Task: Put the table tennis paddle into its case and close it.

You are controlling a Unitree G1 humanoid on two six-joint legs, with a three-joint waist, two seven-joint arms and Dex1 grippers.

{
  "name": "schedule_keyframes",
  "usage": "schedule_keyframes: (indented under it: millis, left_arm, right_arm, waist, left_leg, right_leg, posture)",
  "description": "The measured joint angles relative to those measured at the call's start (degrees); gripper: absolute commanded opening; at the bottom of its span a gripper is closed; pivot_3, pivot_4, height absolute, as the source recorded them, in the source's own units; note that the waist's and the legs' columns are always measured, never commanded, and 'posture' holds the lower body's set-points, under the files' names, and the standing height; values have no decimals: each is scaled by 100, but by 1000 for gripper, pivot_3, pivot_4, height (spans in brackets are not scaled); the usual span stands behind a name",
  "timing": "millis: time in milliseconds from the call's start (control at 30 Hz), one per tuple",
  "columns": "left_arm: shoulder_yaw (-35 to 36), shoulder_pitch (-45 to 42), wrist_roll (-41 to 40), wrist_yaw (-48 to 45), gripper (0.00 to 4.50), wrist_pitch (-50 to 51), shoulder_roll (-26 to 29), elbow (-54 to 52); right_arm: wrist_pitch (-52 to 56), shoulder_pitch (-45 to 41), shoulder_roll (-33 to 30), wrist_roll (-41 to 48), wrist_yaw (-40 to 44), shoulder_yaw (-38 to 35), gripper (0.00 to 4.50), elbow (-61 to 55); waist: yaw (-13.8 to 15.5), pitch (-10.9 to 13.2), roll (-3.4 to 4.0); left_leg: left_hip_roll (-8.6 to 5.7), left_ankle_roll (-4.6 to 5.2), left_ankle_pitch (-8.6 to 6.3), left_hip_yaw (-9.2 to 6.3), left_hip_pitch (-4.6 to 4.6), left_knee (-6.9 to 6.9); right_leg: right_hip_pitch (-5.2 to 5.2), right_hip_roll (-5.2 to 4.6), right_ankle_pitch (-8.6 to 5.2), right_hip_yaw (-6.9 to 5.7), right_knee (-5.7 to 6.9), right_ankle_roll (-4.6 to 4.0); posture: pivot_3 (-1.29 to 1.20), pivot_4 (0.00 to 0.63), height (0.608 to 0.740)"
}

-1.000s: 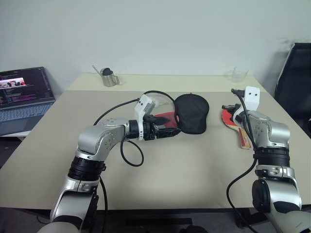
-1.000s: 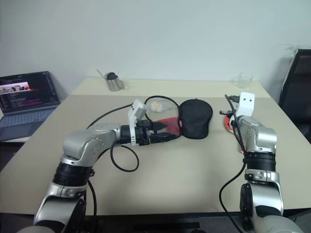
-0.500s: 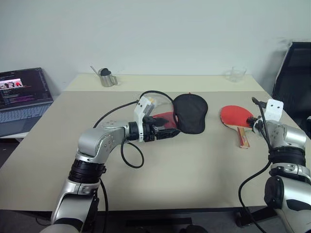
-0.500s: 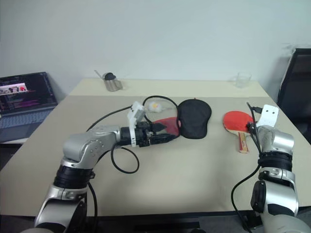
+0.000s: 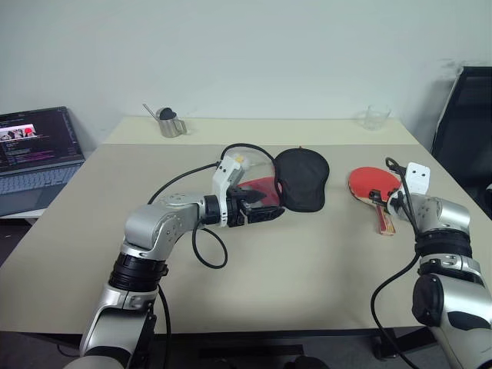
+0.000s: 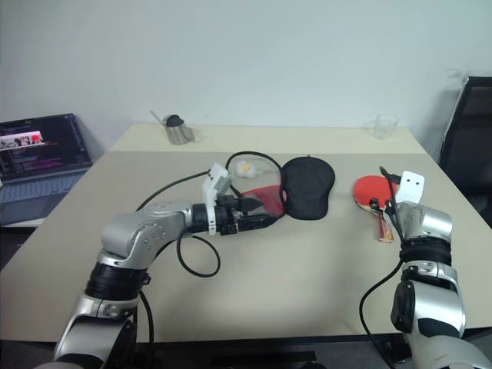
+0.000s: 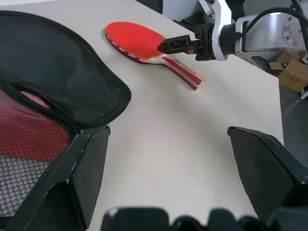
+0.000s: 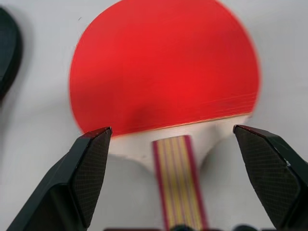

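The table tennis paddle (image 5: 371, 183) lies flat on the table at the right, red blade away from me, striped wooden handle (image 8: 179, 178) toward me. My right gripper (image 8: 180, 192) is open just behind the handle, one finger (image 8: 91, 168) on each side of it, not touching. The case (image 5: 301, 178) lies open at the table's middle, its black top flap to the right and its red lining with mesh (image 7: 24, 144) to the left. My left gripper (image 7: 168, 183) stands open at the edge of the red-lined half, with bare table between its fingers.
A small white-yellow ball (image 6: 246, 165) sits inside the case's left half. A laptop (image 5: 34, 154) is on a side table at far left, a metal cup (image 5: 171, 123) and a clear glass (image 5: 375, 117) at the back, and a black chair (image 5: 465, 131) at right. A black cable (image 5: 207, 246) loops by my left arm.
My right hand has swung right and lower, uncovering the paddle, and its jaws went from shut to open behind the handle. The left arm and the case have not moved.
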Motion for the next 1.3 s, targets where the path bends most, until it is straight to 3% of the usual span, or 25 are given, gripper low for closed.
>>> schedule_keyframes:
  millis: [367,567,900,933,1300]
  left_arm:
    - [4,106,-34,96,4286,77,7,-157]
    - [6,129,-34,153,4286,153,6,-180]
    - [24,171,-49,198,4286,178,47,-304]
    - [25,172,-51,199,4286,179,47,-325]
    - [87,172,-57,197,4286,180,54,-355]
  right_arm:
    - [204,152,102,-20,133,278,4462,19]
    - [-208,49,124,-112,108,325,4462,500]
    - [-885,-3,104,-271,-34,318,1243,1108]
    - [-907,-16,104,-272,-41,317,1091,1132]
    - [-839,-44,125,-267,-52,317,1092,1043]
  waist:
    - [-2,0,0]
    - [-2,-3,-5]
    - [-15,-5,-8]
    - [-15,-5,-8]
    - [-31,-5,-8]
  left_leg:
    - [0,0,0,-1,0,0]
    - [-1,3,2,-1,17,5]
    - [-2,21,13,-6,45,5]
    - [-2,21,13,-6,45,5]
    - [-2,22,14,-4,39,0]
  right_leg:
    - [0,0,0,0,1,0]
    - [18,-2,3,0,0,5]
    - [50,-10,14,2,-6,14]
    - [50,-10,14,1,-6,14]
    - [40,-10,16,8,-6,16]
  posture:
    - [0,150,740]
    - [0,150,740]
    - [0,150,740]
    - [0,150,740]
    - [0,150,740]
